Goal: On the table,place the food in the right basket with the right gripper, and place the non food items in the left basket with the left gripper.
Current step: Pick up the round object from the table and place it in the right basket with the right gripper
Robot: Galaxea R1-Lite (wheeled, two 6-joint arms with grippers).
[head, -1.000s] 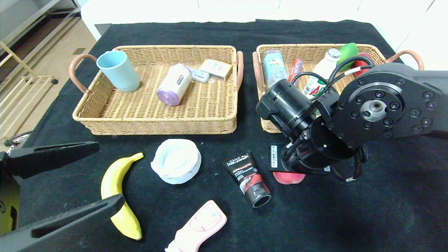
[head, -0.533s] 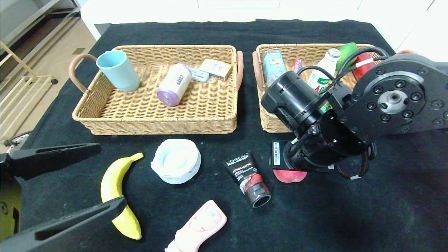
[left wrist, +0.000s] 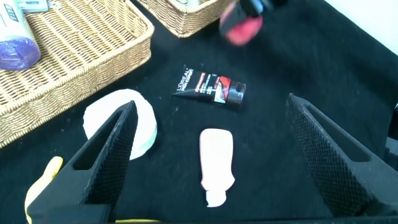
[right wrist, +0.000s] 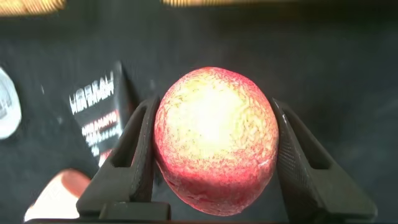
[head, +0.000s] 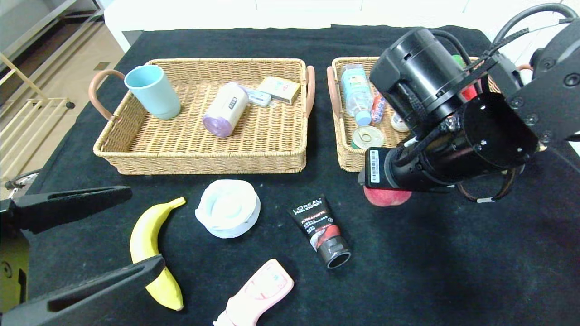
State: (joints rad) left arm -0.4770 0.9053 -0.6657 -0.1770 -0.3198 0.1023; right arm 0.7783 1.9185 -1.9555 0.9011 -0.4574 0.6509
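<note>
From the head view, the right gripper (head: 385,192) has risen off the table (head: 453,271) and swung toward the right basket (head: 344,158), carrying the peach (head: 385,198), which a second ago sat low on the cloth beside the L'Oreal tube (head: 321,228). The pick looks done, so the fruit seems on its way to the drop. The banana (head: 152,253), white container (head: 229,214) and pink bottle (head: 258,294) lie unmoved.

In the left wrist view, the left gripper (left wrist: 211,155) hangs with its fingers wide apart above the pink bottle (left wrist: 216,165) (idle, nothing between them).

In the right wrist view, the right gripper (right wrist: 214,155) is clamped on the peach (right wrist: 214,140): one finger presses each flank, the fruit seated squarely between them, clear of the cloth below.
</note>
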